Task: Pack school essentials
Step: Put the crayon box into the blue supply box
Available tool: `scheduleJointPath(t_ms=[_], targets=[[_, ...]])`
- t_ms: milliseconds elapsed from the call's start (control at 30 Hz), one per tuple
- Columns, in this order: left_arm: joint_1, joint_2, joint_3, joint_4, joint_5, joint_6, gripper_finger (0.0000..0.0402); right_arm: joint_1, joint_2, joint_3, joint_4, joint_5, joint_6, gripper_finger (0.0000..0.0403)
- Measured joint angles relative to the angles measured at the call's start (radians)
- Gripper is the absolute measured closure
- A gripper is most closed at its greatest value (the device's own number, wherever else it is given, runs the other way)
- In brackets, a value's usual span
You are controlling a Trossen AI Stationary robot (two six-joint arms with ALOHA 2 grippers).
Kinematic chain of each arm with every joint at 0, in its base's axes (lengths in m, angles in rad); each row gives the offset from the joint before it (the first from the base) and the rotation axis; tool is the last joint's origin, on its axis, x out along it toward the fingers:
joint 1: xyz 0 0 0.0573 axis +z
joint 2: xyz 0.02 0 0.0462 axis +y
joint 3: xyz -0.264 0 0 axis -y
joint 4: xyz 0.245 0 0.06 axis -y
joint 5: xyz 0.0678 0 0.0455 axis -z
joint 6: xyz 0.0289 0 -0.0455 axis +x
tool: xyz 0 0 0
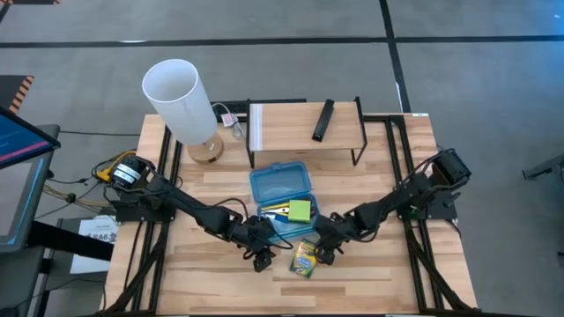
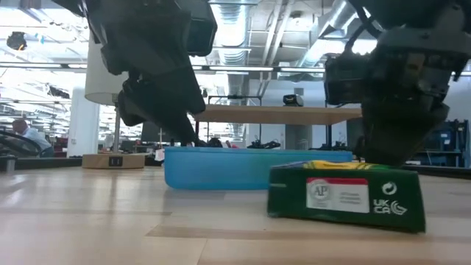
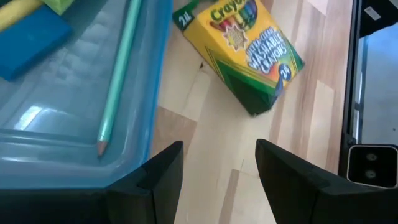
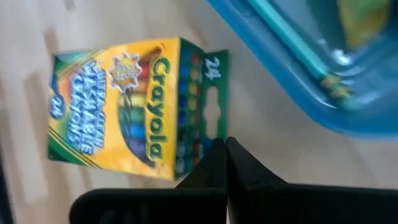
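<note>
Crayon box lies between released left gripper and clenched right gripper; blue case behind.

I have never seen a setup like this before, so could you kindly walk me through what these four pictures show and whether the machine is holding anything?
This is a robot with two dark arms at a wooden table, each ending in a two-finger gripper. One picture looks straight down from above, one looks level across the tabletop, and two come from small cameras on the arms' wrists.

In the middle sits an open blue case holding a pale green pencil, a green sticky-note pad and other small stationery. A yellow-green crayon box lies on the table just in front of it, outside the case.

The left gripper is open, next to the case's edge and empty. The right gripper is shut, its tips by the crayon box, gripping nothing.

Farther back stand a tall white cylinder and a small shelf with a slim black bar.
</note>
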Motion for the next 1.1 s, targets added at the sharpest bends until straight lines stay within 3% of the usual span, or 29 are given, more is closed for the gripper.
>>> scheduleJointPath(t_ms=[200, 467, 733, 1100], targets=[[0.001, 0.0, 0.0, 0.013, -0.001, -0.003, 0.0214, 0.013, 0.066, 0.046, 0.095, -0.046, 0.022, 0.0401], [-0.003, 0.0, 0.0, 0.029, 0.009, 0.004, 0.0214, -0.005, 0.115, 0.14, 0.065, -0.097, -0.041, 0.0401], [-0.022, 0.0, 0.0, 0.019, 0.006, 0.026, 0.0214, -0.013, 0.0, 0.142, -0.093, -0.004, -0.051, 0.0401], [0.004, 0.0, 0.0, -0.005, 0.009, 0.204, 0.0214, 0.153, 0.028, 0.14, -0.091, 0.032, -0.013, 0.0401]])
